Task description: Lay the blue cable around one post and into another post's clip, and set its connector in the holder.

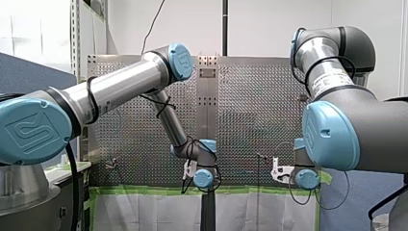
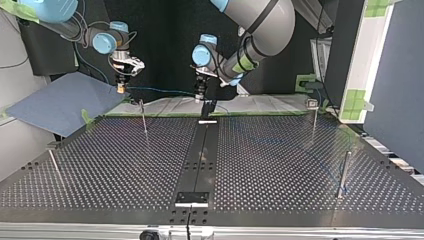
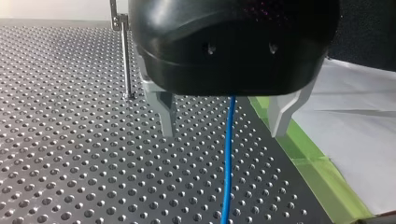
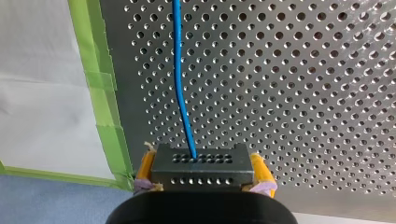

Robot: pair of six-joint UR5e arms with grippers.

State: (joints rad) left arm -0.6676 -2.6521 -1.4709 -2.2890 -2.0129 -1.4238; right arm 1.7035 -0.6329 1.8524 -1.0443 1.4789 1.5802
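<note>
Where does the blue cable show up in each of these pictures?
Front view: too thin to make out.
Top view: cable, a thin line over the far edge, left of centre.
Left wrist view: cable hangs between open fingers.
Right wrist view: cable runs ahead from the gripped connector.
Shared landmark: green tape.

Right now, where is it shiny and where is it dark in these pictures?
Front view: the perforated table glares pale. Top view: the backdrop is black, so the blue cable barely shows against it. Left wrist view: my left gripper has a shaded, near-black body. Right wrist view: the connector is evenly lit.
</note>
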